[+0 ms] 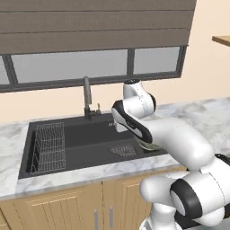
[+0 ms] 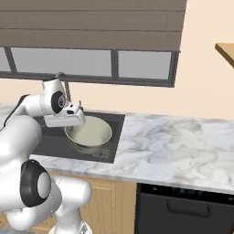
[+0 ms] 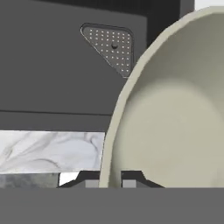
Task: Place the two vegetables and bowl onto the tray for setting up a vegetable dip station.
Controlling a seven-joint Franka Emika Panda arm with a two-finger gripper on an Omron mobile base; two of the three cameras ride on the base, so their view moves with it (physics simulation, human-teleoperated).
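Your arm is rising from the lower right of the left base view, folding at the elbow and reaching up-left toward the frame's centre. In the right base view it is climbing from the lower left, with the wrist turned so the hand points down. Your gripper (image 3: 109, 183) is sitting at the bottom centre of the hand view, its jaws pinching the rim of the bowl (image 2: 89, 134), one fingertip on each side.

There is one bowl (image 2: 89, 134), one sink (image 1: 81, 139), one faucet (image 1: 87, 96), one wire rack (image 1: 48, 147) and one drain strainer (image 3: 111, 46).
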